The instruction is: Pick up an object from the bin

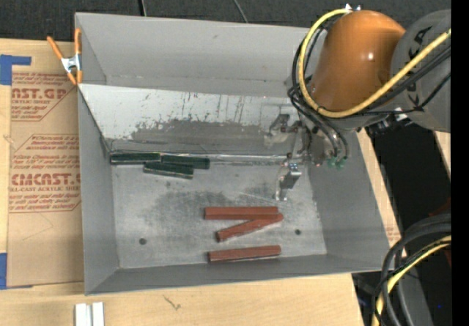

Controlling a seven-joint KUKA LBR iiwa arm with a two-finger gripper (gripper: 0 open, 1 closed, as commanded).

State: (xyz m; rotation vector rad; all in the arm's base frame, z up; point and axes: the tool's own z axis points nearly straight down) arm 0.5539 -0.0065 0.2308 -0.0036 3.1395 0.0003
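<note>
tool (287, 184) low at right of grey metal bin (95, 171), released or clenched: cannot tell | nearest: top red-brown flat stick (242, 212), right end just beside tool | risk: catching only the end, slipping out; dragging the slanted red-brown stick (248, 227) lying against it

In your bin (95, 244), three sticks (249, 226) lie near the front edge, one behind another. Three strips (157, 162) lie together along the back edge, toward the left corner.
</note>
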